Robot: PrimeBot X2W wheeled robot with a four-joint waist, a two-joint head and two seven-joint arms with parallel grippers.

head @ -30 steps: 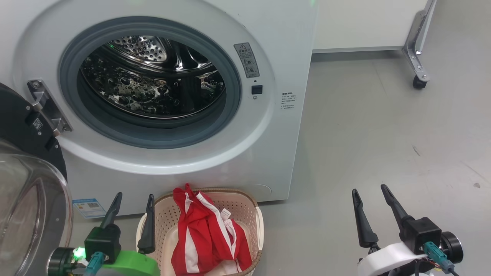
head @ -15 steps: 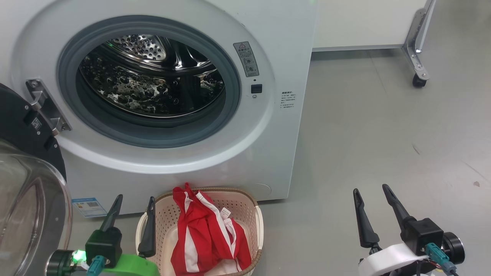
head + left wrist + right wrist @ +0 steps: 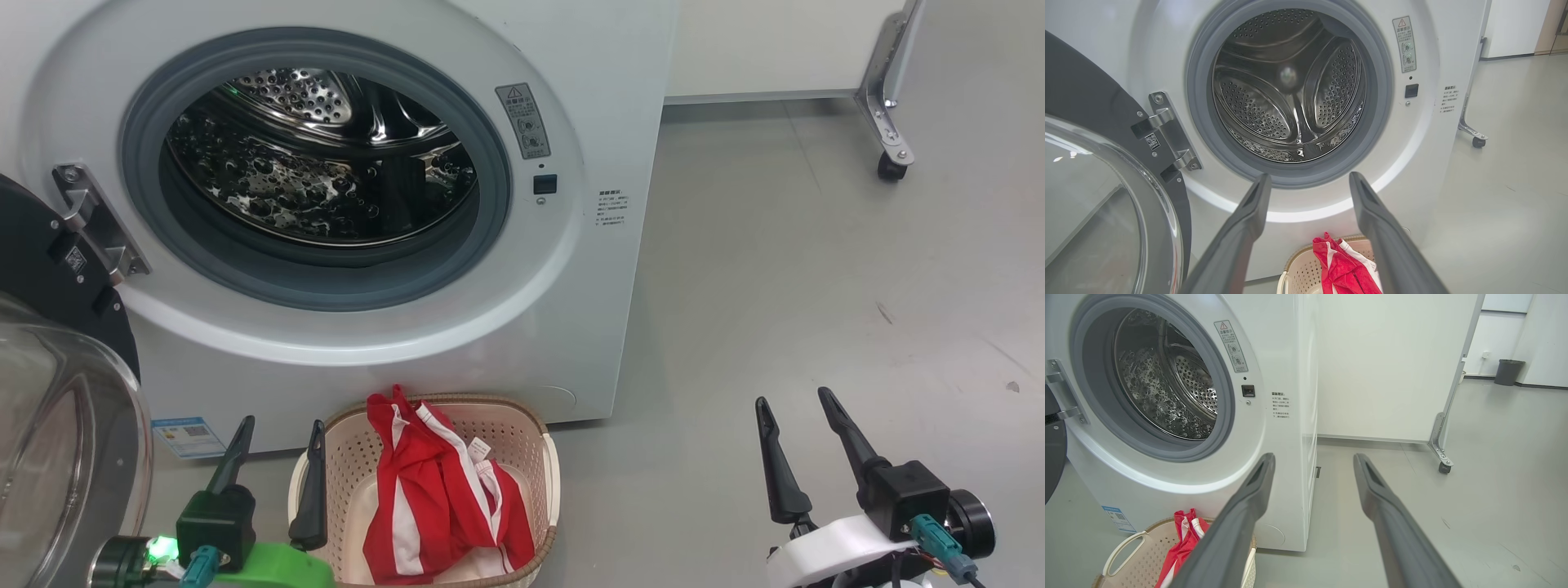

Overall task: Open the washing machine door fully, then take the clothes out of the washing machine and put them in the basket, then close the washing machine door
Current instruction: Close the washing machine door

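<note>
Only your head camera has shifted slightly; nothing else has moved. The clothes [image 3: 441, 498] lie in the basket [image 3: 535, 429], and the drum [image 3: 310, 180] looks empty. The left gripper [image 3: 282, 424] and right gripper [image 3: 793, 398] have their fingers wide and hold nothing. What's left is shutting the wide-open door [image 3: 33, 261].

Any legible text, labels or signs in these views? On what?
Nothing quotable.
Grey warning label on the washing machine: red triangle sign; characters too small.
Printed block beside it: too small.
Blue label sticker, low on the front: blurred.
QR tag on the washing machine door: no words.
</note>
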